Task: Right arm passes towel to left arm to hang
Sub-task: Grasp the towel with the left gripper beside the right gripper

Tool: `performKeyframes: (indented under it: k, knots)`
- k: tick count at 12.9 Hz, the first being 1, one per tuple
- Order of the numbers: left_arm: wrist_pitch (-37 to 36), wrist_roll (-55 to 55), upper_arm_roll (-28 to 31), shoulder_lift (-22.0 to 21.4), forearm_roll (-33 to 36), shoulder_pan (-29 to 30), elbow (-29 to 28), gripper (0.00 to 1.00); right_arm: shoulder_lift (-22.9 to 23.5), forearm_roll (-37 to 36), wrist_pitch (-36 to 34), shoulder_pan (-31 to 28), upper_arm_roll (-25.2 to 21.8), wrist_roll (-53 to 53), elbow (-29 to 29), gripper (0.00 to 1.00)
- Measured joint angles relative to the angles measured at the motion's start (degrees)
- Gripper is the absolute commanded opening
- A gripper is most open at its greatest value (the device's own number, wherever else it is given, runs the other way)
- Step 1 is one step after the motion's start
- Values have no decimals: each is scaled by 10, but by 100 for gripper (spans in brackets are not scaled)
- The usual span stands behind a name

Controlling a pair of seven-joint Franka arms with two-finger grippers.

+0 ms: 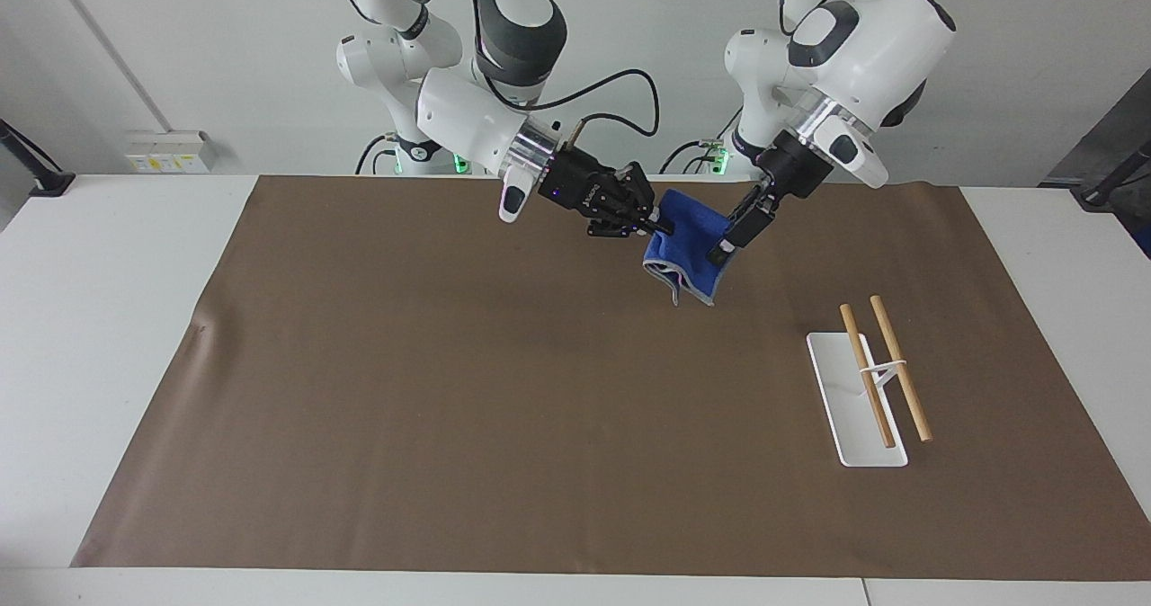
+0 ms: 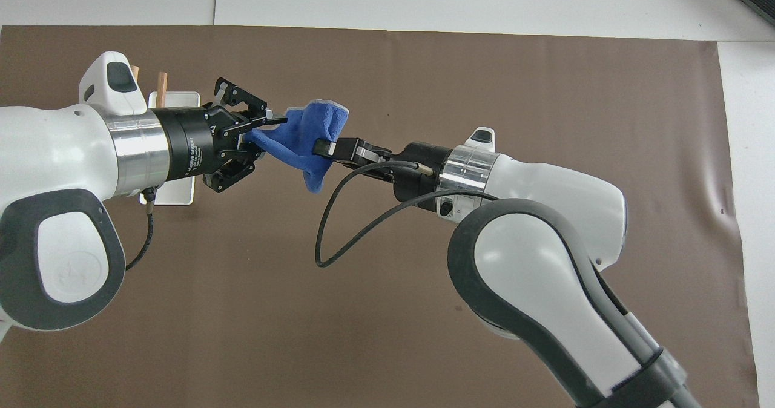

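The blue towel [image 1: 689, 245] [image 2: 301, 140] hangs in the air over the brown mat, stretched between both grippers. My right gripper [image 1: 663, 227] [image 2: 324, 148], with a blue light on its wrist, is shut on one edge of the towel. At the cloth's other end, the one toward the rack, my left gripper [image 1: 720, 251] [image 2: 267, 131] has its fingertips closing on the bunched fabric. A loose fold of towel droops below the two grippers.
A white-based rack [image 1: 846, 411] [image 2: 176, 98] with two wooden rods [image 1: 900, 369] [image 2: 161, 82] stands on the brown mat [image 1: 450, 390] toward the left arm's end, partly hidden under the left arm in the overhead view. A black cable [image 2: 330, 220] loops from the right wrist.
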Motion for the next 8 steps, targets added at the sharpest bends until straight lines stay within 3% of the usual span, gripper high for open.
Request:
performKeyframes:
  k: [4,5,6,7,8]
  knots:
    - [-16,0,3,-1,0,2,-1,0,0,0,0,0,0,0,0,2]
    - [-21,0,7,-1,0,4,-1,0,0,0,0,0,0,0,0,30]
    - [-24,0,9,-1,0,10,-1,0,0,0,0,-1,0,0,0,81]
    - [-26,0,11,-1,0,17,-1,0,1,0,3,-1,0,0,0,100]
    - [-26,0,12,-1,0,25,-1,0,1,0,15,-1,-1,0,0,100]
